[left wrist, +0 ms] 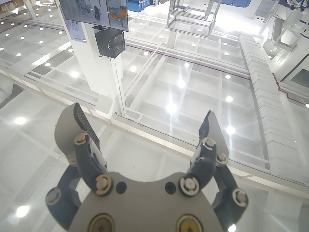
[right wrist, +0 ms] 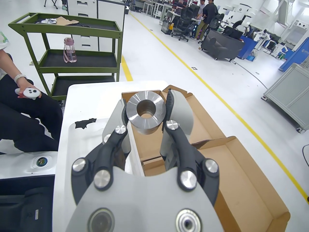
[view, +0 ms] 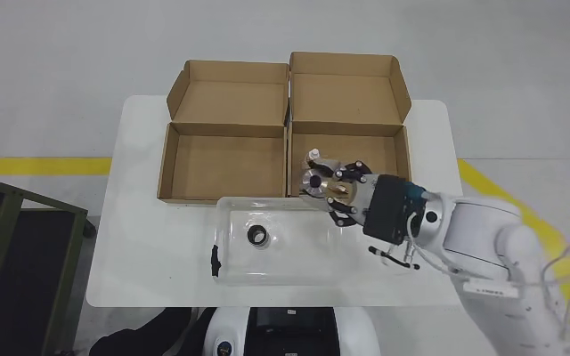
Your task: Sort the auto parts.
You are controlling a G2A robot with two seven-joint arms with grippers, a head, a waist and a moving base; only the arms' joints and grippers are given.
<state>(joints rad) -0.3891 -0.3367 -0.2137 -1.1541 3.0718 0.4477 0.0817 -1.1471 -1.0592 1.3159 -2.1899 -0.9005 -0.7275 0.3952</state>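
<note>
The right end effector (right wrist: pixel 146 105) pinches a steel bushing (right wrist: pixel 154 119) above the far edge of the clear tray (view: pixel 294 258), at the cardboard box (view: pixel 356 147) behind it. The left end effector (left wrist: pixel 143 108) is spread and empty. One dark ring (view: pixel 258 237) lies inside the tray; bushing release and ring transfer likely remain

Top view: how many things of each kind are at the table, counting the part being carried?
Cardboard boxes: 2
Clear bin: 1
Auto parts: 3, a dark ring in the bin, a metal bushing in the right gripper and a clear part with a white cap in the right box
Total: 6
</note>
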